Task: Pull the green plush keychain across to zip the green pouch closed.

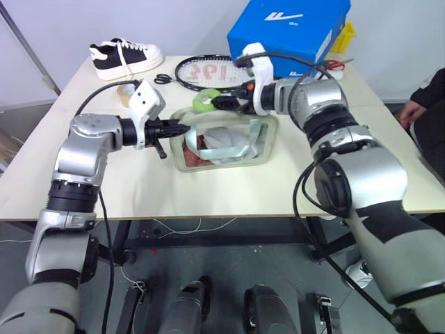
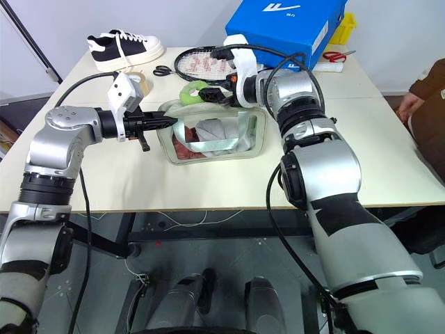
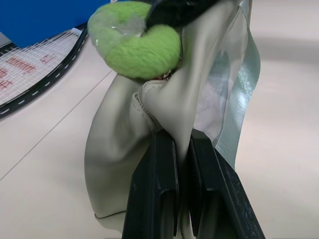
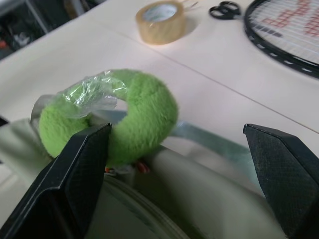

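Note:
The green pouch (image 1: 208, 161) lies mid-table, its top gaping over red and white contents. My left gripper (image 1: 179, 129) is shut on the fabric at the pouch's left end; in the left wrist view the two black fingers (image 3: 157, 164) pinch a fold of pale fabric. The green plush keychain (image 1: 204, 103), a fuzzy lime ring with a bit of clear film, sits at the pouch's far left corner. My right gripper (image 4: 177, 130) reaches in from the right and stands open, one finger (image 4: 82, 164) against the keychain (image 4: 134, 114) and the other well apart from it.
Behind the pouch lie a racket (image 1: 208, 72), black scissors (image 1: 163, 78), a tape roll (image 1: 127, 92) and a black sneaker (image 1: 125, 57). A blue shoebox (image 1: 288, 31) and red scissors (image 1: 337, 65) sit at the back right. A person's hand (image 1: 414, 111) rests at the right edge.

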You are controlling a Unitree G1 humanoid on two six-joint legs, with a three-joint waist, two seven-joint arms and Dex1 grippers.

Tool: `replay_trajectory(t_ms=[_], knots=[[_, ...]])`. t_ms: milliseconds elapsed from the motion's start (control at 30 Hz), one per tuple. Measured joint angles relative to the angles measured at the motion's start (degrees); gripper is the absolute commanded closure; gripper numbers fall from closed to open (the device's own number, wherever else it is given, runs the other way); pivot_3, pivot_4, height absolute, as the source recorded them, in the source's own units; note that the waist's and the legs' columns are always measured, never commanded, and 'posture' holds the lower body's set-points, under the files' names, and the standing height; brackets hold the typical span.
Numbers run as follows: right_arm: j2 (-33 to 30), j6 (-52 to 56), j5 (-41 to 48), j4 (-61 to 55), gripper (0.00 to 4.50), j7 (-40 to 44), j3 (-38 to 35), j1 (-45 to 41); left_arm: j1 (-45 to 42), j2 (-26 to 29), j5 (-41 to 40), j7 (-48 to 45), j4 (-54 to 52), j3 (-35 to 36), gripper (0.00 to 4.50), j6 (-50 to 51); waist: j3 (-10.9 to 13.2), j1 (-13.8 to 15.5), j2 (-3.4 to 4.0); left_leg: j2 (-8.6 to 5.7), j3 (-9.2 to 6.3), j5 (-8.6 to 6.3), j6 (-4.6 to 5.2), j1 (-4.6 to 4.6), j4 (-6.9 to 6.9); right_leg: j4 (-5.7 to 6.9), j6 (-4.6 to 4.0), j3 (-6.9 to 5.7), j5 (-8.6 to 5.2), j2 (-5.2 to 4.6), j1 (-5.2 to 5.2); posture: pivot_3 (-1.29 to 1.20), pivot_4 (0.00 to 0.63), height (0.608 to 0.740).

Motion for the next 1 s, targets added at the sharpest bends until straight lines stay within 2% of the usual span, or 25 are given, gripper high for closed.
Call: replay_trajectory(t_ms=[33, 267, 467, 733, 1000], knots=[[0.18, -0.18, -0.29, 0.0, 0.92, 0.57, -0.01, 0.0, 0.0, 0.0, 0.0, 0.0, 0.0, 0.0, 4.5, 0.0, 0.0, 0.0, 0.0, 0.0, 0.0, 0.0, 0.0, 0.0, 0.0, 0.0, 0.0, 0.0, 0.0, 0.0, 0.0, 0.0, 0.15, 0.74], [0.31, -1.4, -0.58, 0.0, 4.45, 3.87, -0.23, -0.01, 0.23, 0.01, 0.0, 0.23, -0.44, 0.0, 4.5, -0.01, 0.0, 0.03, 0.0, 0.0, 0.0, -0.03, 0.03, 0.0, 0.0, 0.0, 0.0, 0.0, 0.0, 0.0, 0.0, 0.0, 0.15, 0.74], [-0.36, -1.84, -0.55, -0.16, 4.45, 4.04, -1.04, -0.01, 0.23, 0.0, 0.0, 0.56, -0.4, 0.0, 4.5, -0.28, 0.0, 0.13, 0.0, 0.0, 0.0, -0.03, 0.02, 0.0, 0.0, 0.0, 0.0, 0.0, 0.0, 0.0, -0.01, 0.0, 0.15, 0.74], [-10.13, -5.87, -3.27, -9.61, 4.45, -1.03, -0.69, 0.59, -1.08, 0.87, 0.21, 2.07, 5.15, 0.72, 4.5, -3.44, 0.0, 0.12, 0.01, -0.01, 0.0, -0.04, 0.03, -0.02, -0.02, 0.0, 0.0, 0.01, 0.0, -0.03, -0.06, 0.0, 0.15, 0.74], [-16.99, -10.73, -8.79, -20.23, 4.45, -8.58, 2.31, 10.34, -3.76, 0.17, 0.32, 2.08, 11.18, 0.54, 4.5, -8.12, 0.01, 0.15, 0.01, -0.01, 0.06, -0.02, 0.04, -0.07, -0.01, 0.0, 0.0, 0.02, 0.0, -0.06, -0.08, 0.0, 0.15, 0.74]])
